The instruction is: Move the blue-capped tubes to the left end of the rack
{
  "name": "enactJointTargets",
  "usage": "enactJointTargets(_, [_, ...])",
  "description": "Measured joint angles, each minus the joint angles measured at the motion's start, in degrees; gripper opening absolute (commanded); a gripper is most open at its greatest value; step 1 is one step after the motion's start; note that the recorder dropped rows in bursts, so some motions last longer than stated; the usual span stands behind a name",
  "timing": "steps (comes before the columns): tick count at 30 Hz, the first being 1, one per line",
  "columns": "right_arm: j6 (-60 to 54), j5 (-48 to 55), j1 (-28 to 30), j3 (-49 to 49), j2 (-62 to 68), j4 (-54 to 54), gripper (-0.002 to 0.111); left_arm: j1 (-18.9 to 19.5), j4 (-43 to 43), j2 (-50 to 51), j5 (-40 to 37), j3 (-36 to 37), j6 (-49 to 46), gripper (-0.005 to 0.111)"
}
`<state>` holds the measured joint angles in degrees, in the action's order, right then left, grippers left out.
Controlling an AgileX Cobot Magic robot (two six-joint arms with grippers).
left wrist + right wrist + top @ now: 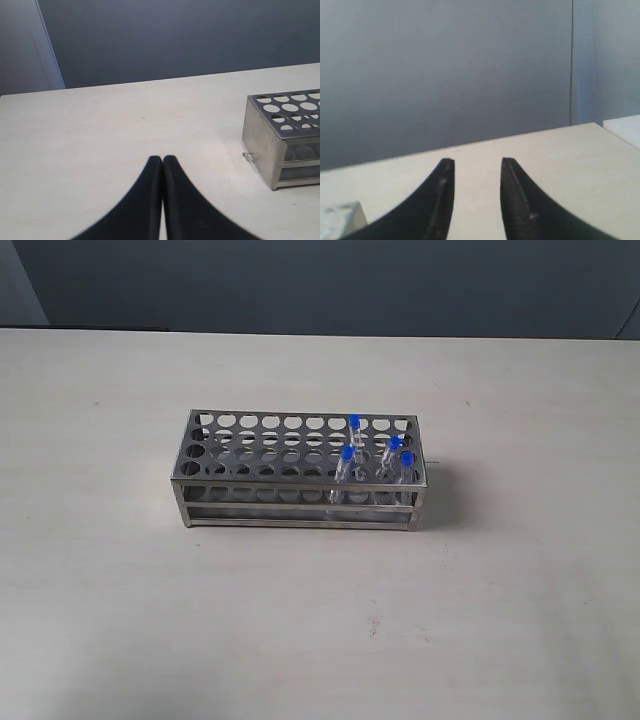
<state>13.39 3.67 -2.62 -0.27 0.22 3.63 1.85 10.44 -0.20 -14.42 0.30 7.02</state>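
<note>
Starting at the left pincer: its two black fingers lie pressed together, tips meeting with no gap. It is closed and grips nothing. It hangs above the pale table, facing a dark wall. Well apart from it, off to one side, stands the rack. That view shows one solid end plate and a corner of the holed top.

Right pincer: the black fingers stand apart, with pale tabletop showing through the gap. It is open and grips nothing. A blurred pale corner sits beside one finger at the frame edge; cannot tell what it is.

Exterior view: the rack sits near mid-table with its long side to the camera. It is shiny metal with open barred sides, and its top plate is pierced by rows of round holes.

Blue-capped tubes: four thin clear tubes, all upright in holes within the right part of the rack, blue caps rising above the top plate. Two stand close to the right end. The other two are a few holes in toward the middle, one farther back than the other. Exact rows cannot be told from this angle.
</note>
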Motion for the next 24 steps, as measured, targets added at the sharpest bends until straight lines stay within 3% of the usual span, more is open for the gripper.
enactJointTargets(4, [7.75, -12.27, 0.0, 0.14, 0.0, -17.28, 0.031, 0.0, 0.0, 0.0, 0.0, 0.0, 0.0, 0.001])
enactJointTargets(8, [10.46, -12.94, 0.0, -0.34, 0.0, -25.16, 0.031, 0.0, 0.0, 0.0, 0.0, 0.0, 0.0, 0.001])
enactJointTargets(15, [10.81, -10.23, 0.0, -0.34, 0.0, -25.69, 0.031, 0.0, 0.0, 0.0, 0.0, 0.0, 0.0, 0.001])
enactJointTargets(17, [10.81, -9.65, 0.0, -0.34, 0.0, -25.19, 0.024, 0.0, 0.0, 0.0, 0.0, 0.0, 0.0, 0.001])
enactJointTargets(19, [10.81, -9.25, 0.0, -0.46, 0.0, -23.52, -0.001, 0.0, 0.0, 0.0, 0.0, 0.0, 0.0, 0.001])
enactJointTargets(24, [9.8, -10.37, 0.0, -5.85, -0.08, -14.28, -0.001, 0.0, 0.0, 0.0, 0.0, 0.0, 0.0, 0.001])
